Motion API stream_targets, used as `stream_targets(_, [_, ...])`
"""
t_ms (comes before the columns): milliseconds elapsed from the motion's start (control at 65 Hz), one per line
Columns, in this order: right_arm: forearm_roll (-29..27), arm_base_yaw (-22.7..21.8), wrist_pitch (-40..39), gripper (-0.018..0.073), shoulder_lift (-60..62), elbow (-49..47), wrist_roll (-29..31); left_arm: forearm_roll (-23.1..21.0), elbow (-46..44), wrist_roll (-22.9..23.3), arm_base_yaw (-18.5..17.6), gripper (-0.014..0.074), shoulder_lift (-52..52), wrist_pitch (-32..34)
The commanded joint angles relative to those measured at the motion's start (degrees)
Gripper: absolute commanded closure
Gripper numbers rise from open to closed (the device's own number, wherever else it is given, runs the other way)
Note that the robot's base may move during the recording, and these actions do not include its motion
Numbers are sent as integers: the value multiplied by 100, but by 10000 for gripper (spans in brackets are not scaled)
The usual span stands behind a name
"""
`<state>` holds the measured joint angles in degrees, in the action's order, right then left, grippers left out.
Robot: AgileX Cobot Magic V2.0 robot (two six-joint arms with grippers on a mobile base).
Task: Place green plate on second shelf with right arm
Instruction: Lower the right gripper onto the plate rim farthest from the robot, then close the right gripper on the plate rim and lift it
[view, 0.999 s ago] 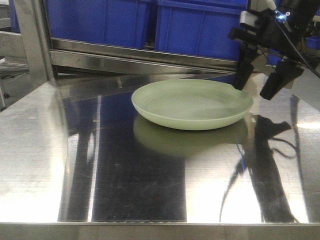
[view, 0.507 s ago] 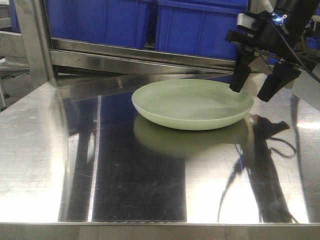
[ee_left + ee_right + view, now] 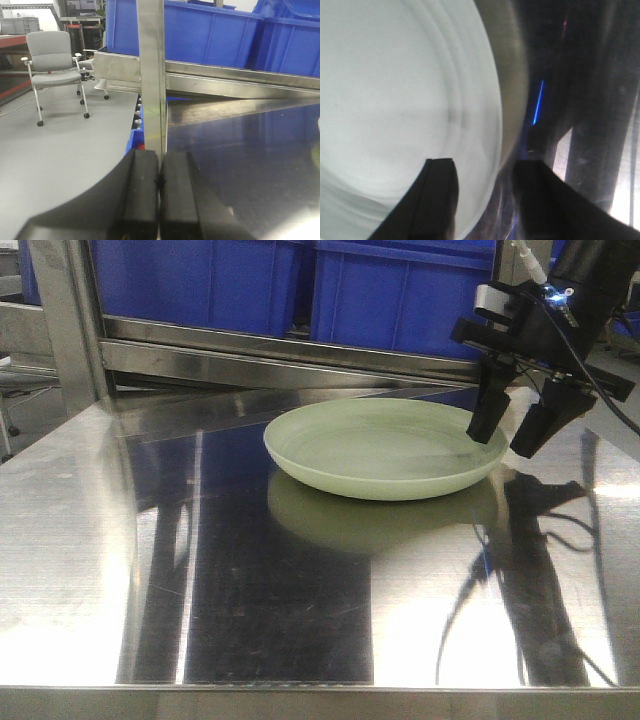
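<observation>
Left gripper (image 3: 159,185): fingers were pressed together, holding nothing | green plate (image 3: 385,445): lay flat on the steel table (image 3: 90,540), centre-right | right gripper (image 3: 504,442): fingers stood apart, straddling the plate's right-hand rim, one inside, one outside.

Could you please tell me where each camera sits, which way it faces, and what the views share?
Exterior front-facing: before the steel table, looking across it at the green plate and blue bins; the right claw shows, open, straddling the plate's rim.
Left wrist: behind the shut left claw, facing a steel upright, blue bins and an office chair.
Right wrist: above the green plate, looking down past the open right claw.
Shared: the front and right wrist views both show the green plate and the right claw.
</observation>
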<state>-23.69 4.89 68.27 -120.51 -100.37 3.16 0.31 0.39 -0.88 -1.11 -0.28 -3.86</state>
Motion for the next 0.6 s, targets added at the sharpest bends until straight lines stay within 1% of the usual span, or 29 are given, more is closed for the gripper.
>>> stream_targets(0, [-320, 3, -64, 216, 247, -121, 59, 3, 240, 8, -45, 466, -79, 483])
stream_targets(77, [-454, 26, -51, 216, 156, -121, 59, 3, 240, 8, -45, 466, -79, 483])
stream_targets(277, [-469, 131, -148, 226, 79, -121, 59, 3, 240, 8, -45, 466, -79, 483])
stream_targets(354, [-483, 132, -120, 295, 79, -121, 59, 3, 240, 8, -45, 466, -79, 483])
stream_targets(492, [-483, 132, -36, 520, 79, -121, 59, 3, 240, 8, -45, 466, -79, 483])
stream_targets(584, [-483, 132, -14, 501, 79, -148, 59, 3, 240, 8, -45, 466, -79, 483])
